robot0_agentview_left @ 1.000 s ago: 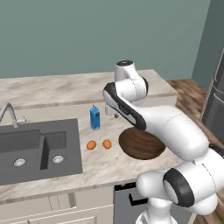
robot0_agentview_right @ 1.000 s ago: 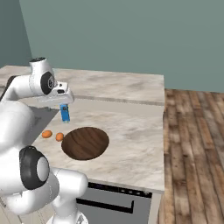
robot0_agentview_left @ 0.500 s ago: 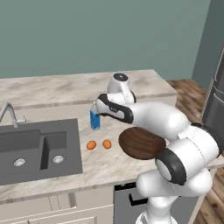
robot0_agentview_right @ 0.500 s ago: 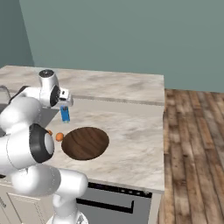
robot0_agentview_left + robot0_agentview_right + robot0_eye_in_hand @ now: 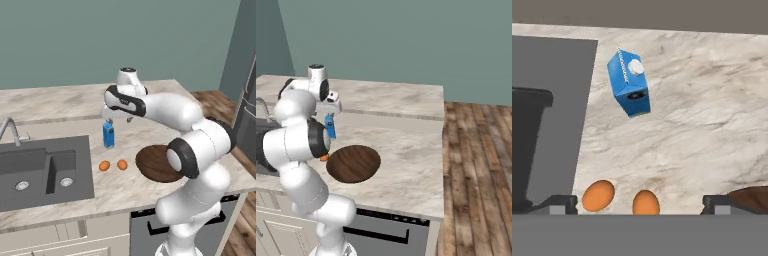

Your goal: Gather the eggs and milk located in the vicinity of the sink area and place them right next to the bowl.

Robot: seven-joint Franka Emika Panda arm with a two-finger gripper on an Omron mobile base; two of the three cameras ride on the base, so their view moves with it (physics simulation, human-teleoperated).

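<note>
Gripper (image 5: 108,119) poised above the milk (image 5: 108,135), fingers spread apart and holding nothing.
Milk upright on the worktop (image 5: 60,107) beside the sink (image 5: 42,170); two eggs (image 5: 113,165) between sink and bowl (image 5: 155,164). Bowl partly hidden behind the arm in left base view; right egg slightly cut off by the gripper in hand view.

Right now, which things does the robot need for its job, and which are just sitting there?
Needed for the job:
- two eggs
- milk
- bowl
- sink, the place they sit near
- gripper, above the milk

Just there:
- faucet
- counter
- wood floor
</note>
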